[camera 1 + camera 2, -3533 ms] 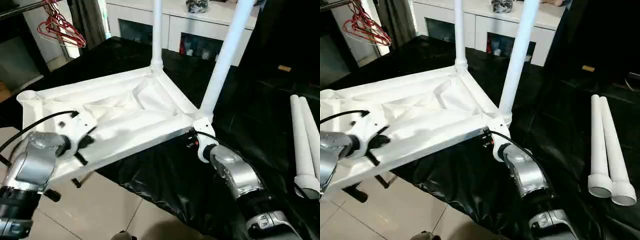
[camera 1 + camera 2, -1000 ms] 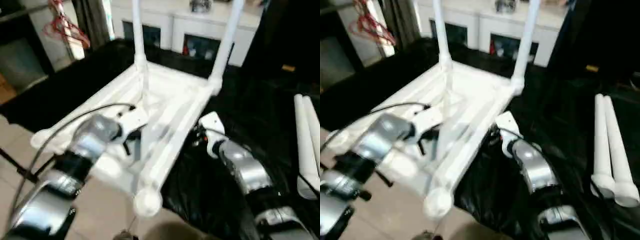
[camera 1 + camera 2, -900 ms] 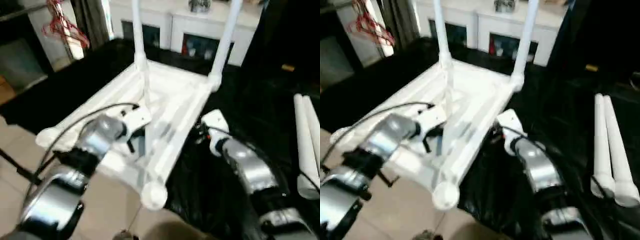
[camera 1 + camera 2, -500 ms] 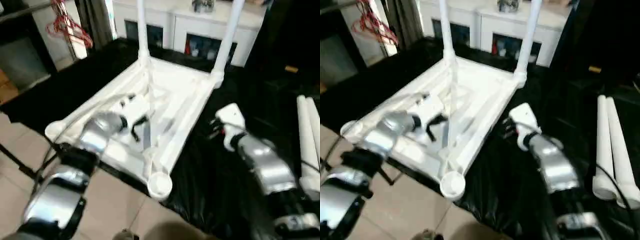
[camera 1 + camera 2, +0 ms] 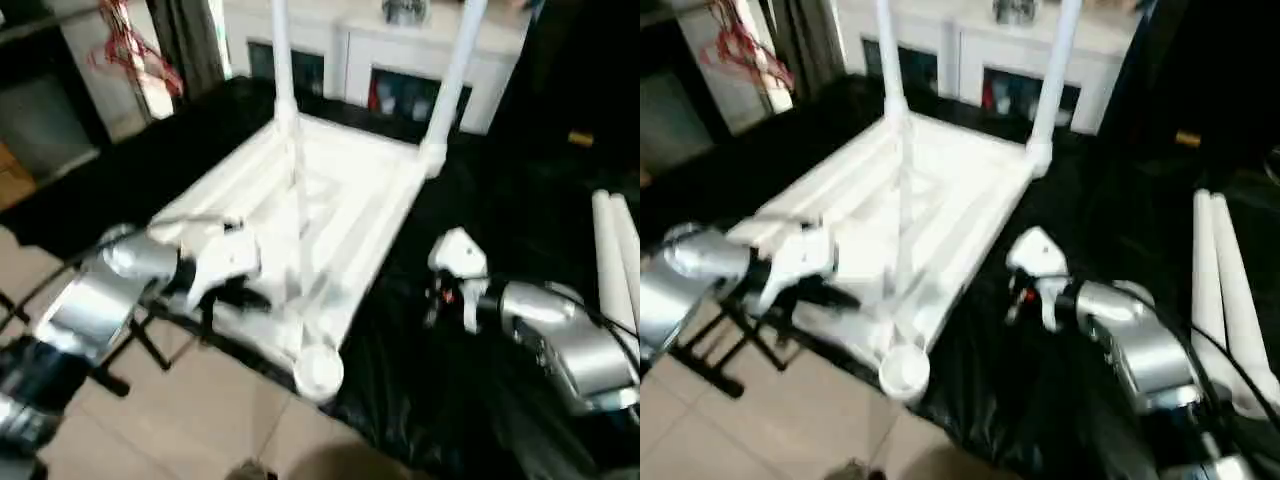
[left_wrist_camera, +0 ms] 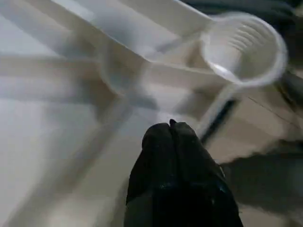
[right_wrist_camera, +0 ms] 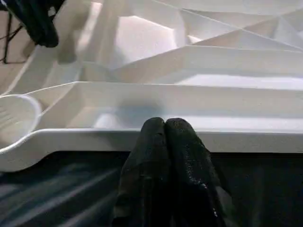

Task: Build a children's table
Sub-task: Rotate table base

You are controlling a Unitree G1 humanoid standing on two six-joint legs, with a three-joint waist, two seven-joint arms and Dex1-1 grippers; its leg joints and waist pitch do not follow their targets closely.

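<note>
We see the upturned table top (image 5: 330, 210) between our arms, two fitted legs (image 5: 450, 80) at its far corners, two loose legs (image 5: 612, 260) lying right.

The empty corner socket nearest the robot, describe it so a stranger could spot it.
Find the upside-down white table top on the black sheet. Follow its long edge toward the camera to the round open cup, the socket, overhanging the floor. The two far corners hold upright legs; this one is empty.
</note>
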